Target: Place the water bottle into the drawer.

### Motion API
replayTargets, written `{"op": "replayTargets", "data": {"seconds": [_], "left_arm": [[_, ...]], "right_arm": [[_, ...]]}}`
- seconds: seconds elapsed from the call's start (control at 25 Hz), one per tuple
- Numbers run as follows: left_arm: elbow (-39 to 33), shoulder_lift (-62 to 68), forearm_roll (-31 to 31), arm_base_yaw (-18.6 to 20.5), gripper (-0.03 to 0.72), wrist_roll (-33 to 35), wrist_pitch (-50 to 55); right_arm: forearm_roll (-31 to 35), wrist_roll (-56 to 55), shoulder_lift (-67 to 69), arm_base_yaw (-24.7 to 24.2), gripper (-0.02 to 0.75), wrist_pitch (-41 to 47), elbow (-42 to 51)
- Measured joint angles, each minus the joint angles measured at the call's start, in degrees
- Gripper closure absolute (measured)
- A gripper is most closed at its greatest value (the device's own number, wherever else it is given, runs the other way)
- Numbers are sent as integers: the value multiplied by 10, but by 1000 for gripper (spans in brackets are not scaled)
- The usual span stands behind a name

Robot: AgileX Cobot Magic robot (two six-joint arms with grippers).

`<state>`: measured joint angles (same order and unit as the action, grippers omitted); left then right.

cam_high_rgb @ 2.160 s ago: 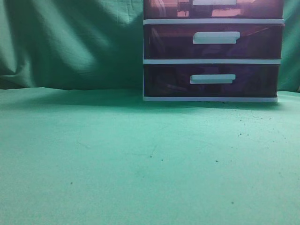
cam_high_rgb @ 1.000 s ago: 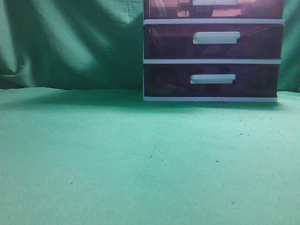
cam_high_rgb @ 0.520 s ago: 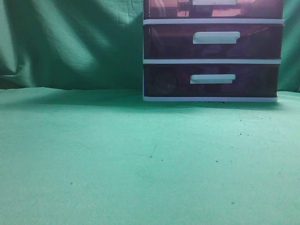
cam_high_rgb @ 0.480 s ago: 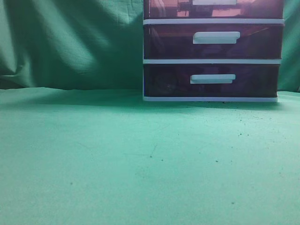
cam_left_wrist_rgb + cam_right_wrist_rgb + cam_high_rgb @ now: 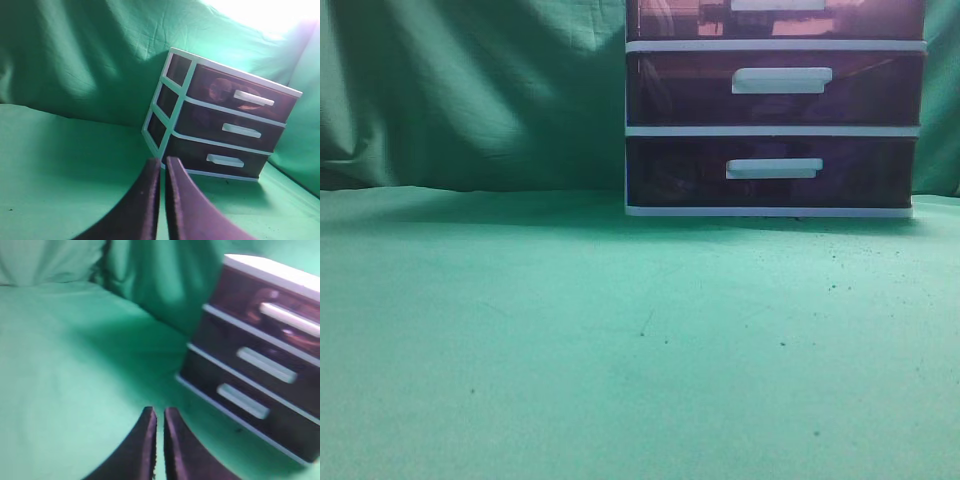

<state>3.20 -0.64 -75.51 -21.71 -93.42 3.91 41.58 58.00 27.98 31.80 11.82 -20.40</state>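
Observation:
The drawer (image 5: 775, 20) is the top one of a white-framed unit, reddish-purple with a white bar handle, and it is closed. It also shows in the left wrist view (image 5: 240, 95) and the right wrist view (image 5: 280, 307). Shapes show through its front, too faint to name. No water bottle stands in the open in any view. My left gripper (image 5: 162, 167) is shut and empty, in front of the unit's left corner. My right gripper (image 5: 159, 416) is shut and empty, left of the unit. Neither gripper shows in the exterior view.
Two darker purple drawers (image 5: 775, 88) (image 5: 770, 170) with white handles sit below the top one, both closed. Green cloth (image 5: 570, 340) covers the table and hangs as a backdrop (image 5: 470, 90).

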Motion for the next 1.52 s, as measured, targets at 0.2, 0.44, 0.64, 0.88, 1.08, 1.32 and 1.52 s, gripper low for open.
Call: {"op": "replayTargets", "data": {"seconds": [0.2, 0.44, 0.64, 0.88, 1.08, 1.32, 1.52], "left_arm": [[0, 0, 0, 0, 688, 0, 0], [0, 0, 0, 0, 688, 0, 0], [0, 0, 0, 0, 688, 0, 0], [0, 0, 0, 0, 688, 1, 0], [0, 0, -1, 0, 688, 1, 0], [0, 0, -30, 0, 688, 1, 0], [0, 0, -37, 0, 688, 1, 0]], "right_arm": [[-8, -59, -65, -64, 690, -67, 56], [-84, -179, -192, -207, 690, 1, 106], [-256, -395, -273, -306, 690, 88, 142], [-408, -589, -284, -314, 690, 106, 211], [-445, -622, -284, -314, 690, 108, 219], [-446, -635, -284, -314, 690, 107, 219], [-446, -639, -284, -314, 690, 106, 219]]}}
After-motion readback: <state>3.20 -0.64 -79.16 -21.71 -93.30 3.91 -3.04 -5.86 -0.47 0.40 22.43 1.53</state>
